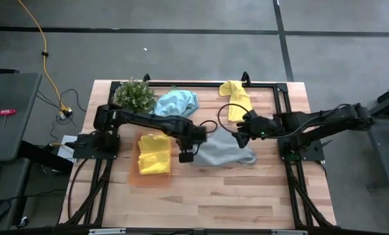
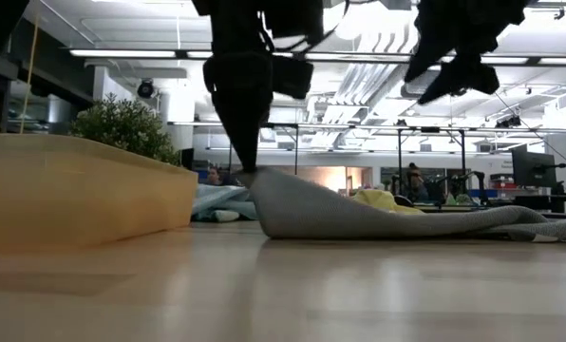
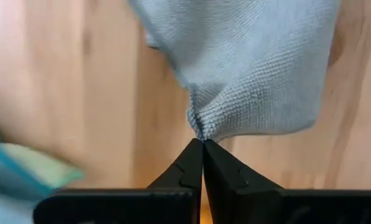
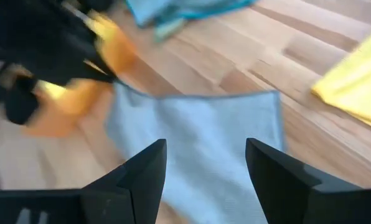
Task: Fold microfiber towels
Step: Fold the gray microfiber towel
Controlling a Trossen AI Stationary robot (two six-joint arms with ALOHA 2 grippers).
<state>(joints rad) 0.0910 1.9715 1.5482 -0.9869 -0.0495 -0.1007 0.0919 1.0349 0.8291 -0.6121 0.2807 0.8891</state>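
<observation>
A grey towel [image 1: 224, 153] lies mid-table, its left end raised. My left gripper [image 1: 190, 151] stands over that end, pointing down and shut on it. My right gripper [image 1: 237, 138] hovers open above the towel's right part, touching nothing; its fingers frame the grey towel [image 4: 204, 124] from above. A folded yellow towel [image 1: 154, 155] rests on the orange tray [image 1: 134, 176]. A light blue towel [image 1: 176, 103] and another yellow towel [image 1: 235, 99] lie crumpled at the far side. My left gripper pinches a corner at the grey towel's left end [image 3: 201, 129] between its two fingertips, coming from above and pointing down. The cloth bunches to a point at the tips. That end is lifted [image 2: 254, 179]; the rest slopes down and lies on the table [image 2: 511, 226].
A small green plant [image 1: 134, 94] stands at the far left corner. The orange tray fills the near left beside the grey towel. A black frame [image 1: 279, 85] runs along the table's far and right edges. Bare wood [image 1: 214, 202] spreads along the near side.
</observation>
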